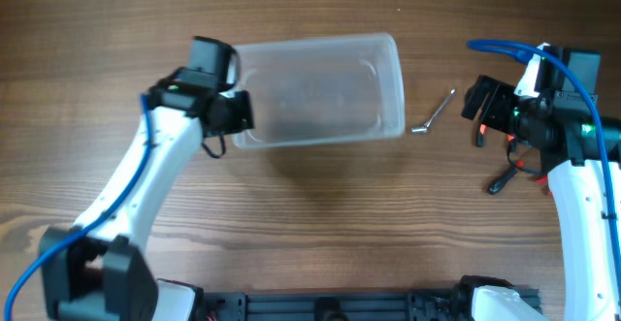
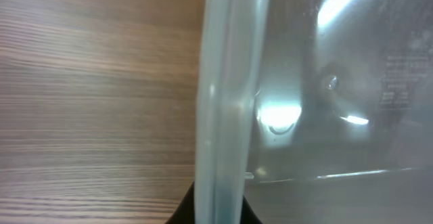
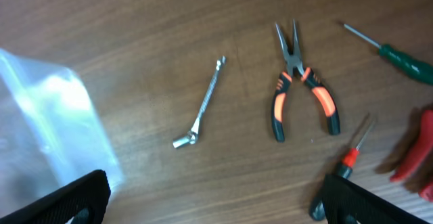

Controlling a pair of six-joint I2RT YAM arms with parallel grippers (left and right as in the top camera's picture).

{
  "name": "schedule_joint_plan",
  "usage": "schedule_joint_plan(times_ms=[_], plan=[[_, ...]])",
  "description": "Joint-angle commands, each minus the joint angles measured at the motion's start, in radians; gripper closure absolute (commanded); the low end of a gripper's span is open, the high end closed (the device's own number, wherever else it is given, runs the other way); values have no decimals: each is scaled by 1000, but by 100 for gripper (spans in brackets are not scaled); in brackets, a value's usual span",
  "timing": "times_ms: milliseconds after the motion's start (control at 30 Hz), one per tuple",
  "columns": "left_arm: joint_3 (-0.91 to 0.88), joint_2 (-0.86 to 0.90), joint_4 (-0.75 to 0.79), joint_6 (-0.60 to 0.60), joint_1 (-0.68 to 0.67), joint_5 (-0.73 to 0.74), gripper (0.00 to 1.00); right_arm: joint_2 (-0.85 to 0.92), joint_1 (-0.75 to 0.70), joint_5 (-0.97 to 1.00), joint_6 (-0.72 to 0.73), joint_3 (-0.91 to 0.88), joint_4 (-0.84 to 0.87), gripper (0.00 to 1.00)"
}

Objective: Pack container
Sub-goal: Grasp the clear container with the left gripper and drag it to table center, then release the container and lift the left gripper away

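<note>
the left fingers (image 1: 236,111) are clamped on the left rim of the container (image 1: 320,88) in the middle of the bench (image 1: 310,224), so set it down and let go while the right fingers (image 3: 74,200) stay apart and empty.

Shows the clear container (image 2: 325,116), pale rim running top to bottom mid-frame, glare on its wall at right, wooden table (image 2: 95,102) left, dark fingertips (image 2: 184,214) flanking the rim's base.
</note>
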Motion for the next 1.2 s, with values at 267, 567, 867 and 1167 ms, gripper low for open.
schedule_joint_plan(times_ms=[267, 567, 867, 1167], plan=[[15, 215, 22, 62, 52, -71, 93, -14, -2, 24, -5, 24, -67, 0], [29, 189, -4, 71, 88, -71, 9, -14, -2, 23, -15, 24, -69, 0], [207, -108, -26, 96, 80, -26, 0, -14, 2, -22, 103, 29, -119, 0], [206, -246, -80, 35, 248, -23, 0, 160, 48, 99, 318, 344, -199, 0]])
